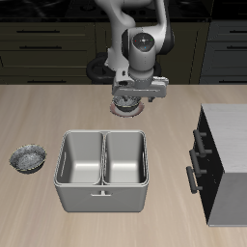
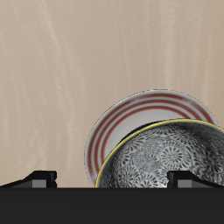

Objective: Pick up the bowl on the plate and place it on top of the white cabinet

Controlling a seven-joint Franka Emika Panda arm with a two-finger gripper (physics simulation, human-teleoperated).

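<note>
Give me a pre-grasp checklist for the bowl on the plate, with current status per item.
1. Right target: the tool hangs over the bowl that sits on the plate, not the second grey bowl near the steel basin. Ok.
2. Tool open: both fingertips are spread, nothing between them. Ok.
3. Rim between the fingertips: one fingertip is outside the rim, the other over the bowl's inside. Looks ok.
4. Height above the rim: cannot tell.
5. Drop spot: the top of the white cabinet is bare where visible. Ok.
6. Path to the cabinet: nothing tall between the two. Ok.
</note>
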